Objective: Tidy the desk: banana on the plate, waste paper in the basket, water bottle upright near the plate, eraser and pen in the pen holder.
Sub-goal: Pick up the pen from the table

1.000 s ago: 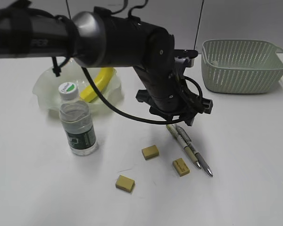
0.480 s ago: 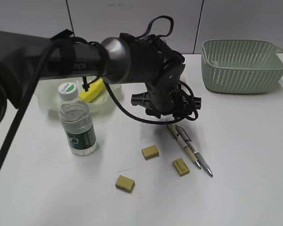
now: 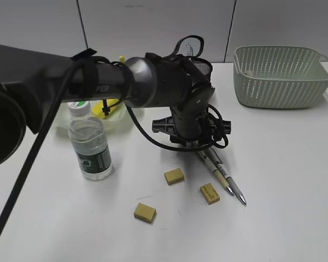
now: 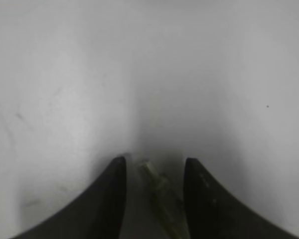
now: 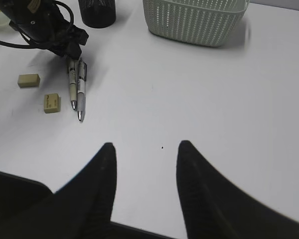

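My left gripper (image 3: 204, 146) is down over the upper ends of two pens (image 3: 221, 173) lying side by side on the desk (image 3: 284, 180). In the left wrist view its fingers (image 4: 117, 172) stand apart with one pen's end (image 4: 159, 191) between them, a gap on either side. Three tan erasers (image 3: 174, 175) (image 3: 210, 193) (image 3: 145, 212) lie nearby. The water bottle (image 3: 91, 147) stands upright beside the plate (image 3: 123, 119), which holds the banana (image 3: 106, 109). The pen holder (image 5: 97, 12) stands behind the arm. My right gripper (image 5: 147, 145) is open over bare desk. The waste paper is not in view.
The sage-green basket (image 3: 281, 76) stands at the back right. My left arm (image 3: 98, 82) stretches from the left across the plate and bottle area. The pens' tips point toward the desk's front right.
My left arm has dropped lower onto the pens' upper ends, and its fingers have drawn closer together. The right gripper has stayed put.
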